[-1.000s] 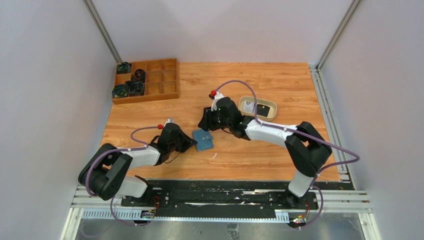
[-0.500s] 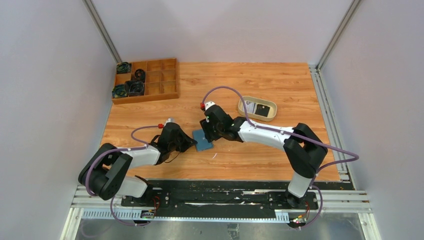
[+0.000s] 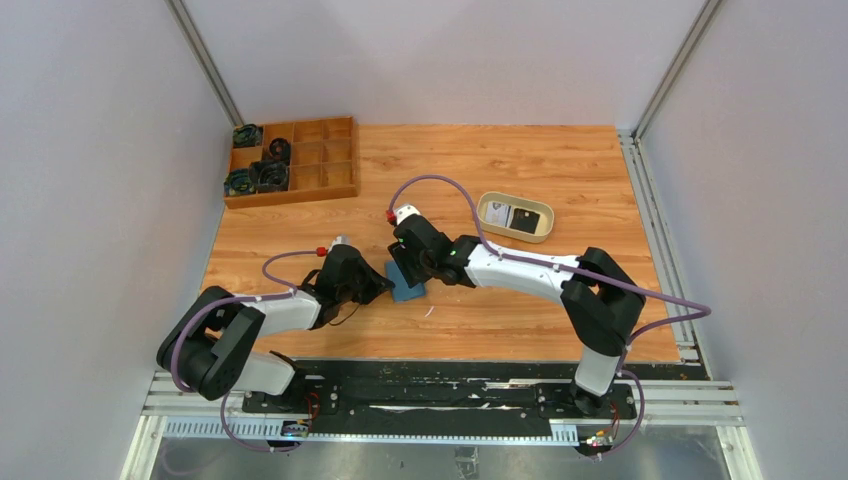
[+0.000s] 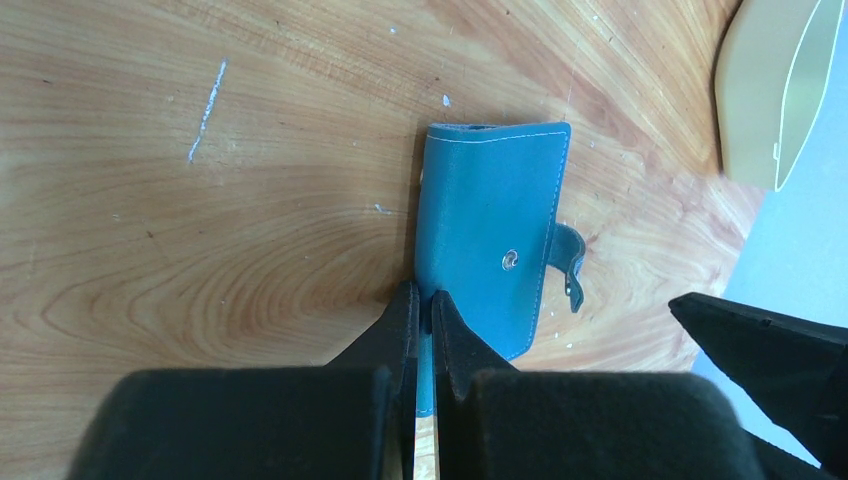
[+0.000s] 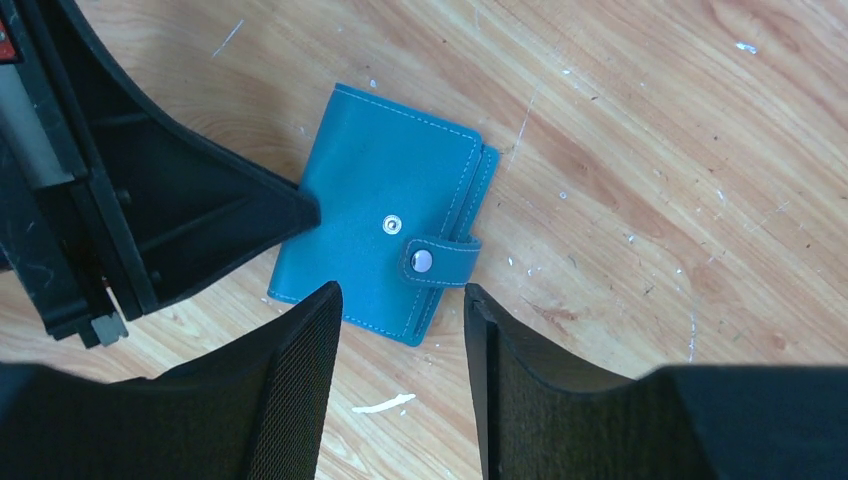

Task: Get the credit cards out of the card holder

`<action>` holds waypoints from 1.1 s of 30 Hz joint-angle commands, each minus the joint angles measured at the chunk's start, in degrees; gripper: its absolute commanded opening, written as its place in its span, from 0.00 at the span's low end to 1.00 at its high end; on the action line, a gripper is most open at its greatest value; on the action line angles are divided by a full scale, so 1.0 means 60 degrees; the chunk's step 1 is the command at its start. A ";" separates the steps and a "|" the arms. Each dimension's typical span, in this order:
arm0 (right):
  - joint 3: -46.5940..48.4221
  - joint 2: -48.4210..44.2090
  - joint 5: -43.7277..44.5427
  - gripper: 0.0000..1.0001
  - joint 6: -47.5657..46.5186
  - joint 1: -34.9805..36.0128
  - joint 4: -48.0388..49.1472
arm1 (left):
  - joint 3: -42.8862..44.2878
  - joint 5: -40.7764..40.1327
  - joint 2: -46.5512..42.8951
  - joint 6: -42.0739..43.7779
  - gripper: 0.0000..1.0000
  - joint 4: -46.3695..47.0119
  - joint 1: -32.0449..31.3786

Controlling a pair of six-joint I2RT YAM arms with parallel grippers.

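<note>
The left gripper (image 4: 420, 300) is closed tight, and a thin teal edge runs up between its fingers, so I take it to be pinching the near edge of the card holder (image 4: 490, 230) and pinning it to the table (image 3: 560, 160). The right gripper (image 5: 400, 300) hangs just above the holder with its jaws parted, holding nothing, one finger to each side of the strap end.

The holder lies flat on the wood between the two grippers, folded shut, with no card showing. Its strap (image 5: 440, 262) looks unfastened: the cap sits off to the side of the stud (image 5: 390, 226) on the cover.

It looks light and soft, stitched like thin leather, so I would expect it to slide or lift whole if tugged without that pinch on the far edge. The cover should bend rather than hinge crisply. The loose strap or the free edge of the cover beside it seems the natural place to take hold. The cards inside are probably stiff and slick and need a firm nip on an exposed edge.

Little crowds the spot except the left gripper itself, which touches the holder's opposite side. A cream tray (image 3: 483, 210) with some flat card-like pieces in it sits well apart toward the right, and a wooden compartment box (image 3: 330, 155) stands in the far left corner.
</note>
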 commanded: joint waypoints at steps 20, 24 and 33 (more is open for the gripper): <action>0.1473 0.1557 0.1131 0.39 -0.0220 0.0303 -0.1027 | 0.0000 -0.0487 0.0704 0.0620 0.00 -0.1271 0.0028; 0.1557 0.1615 0.1264 0.29 -0.0263 0.0311 -0.1027 | 0.0037 -0.0297 0.0742 0.0635 0.00 -0.1271 0.0028; 0.1634 0.1782 0.1365 0.17 -0.0293 0.0301 -0.1067 | 0.0103 -0.0234 0.0858 0.0670 0.00 -0.1278 0.0028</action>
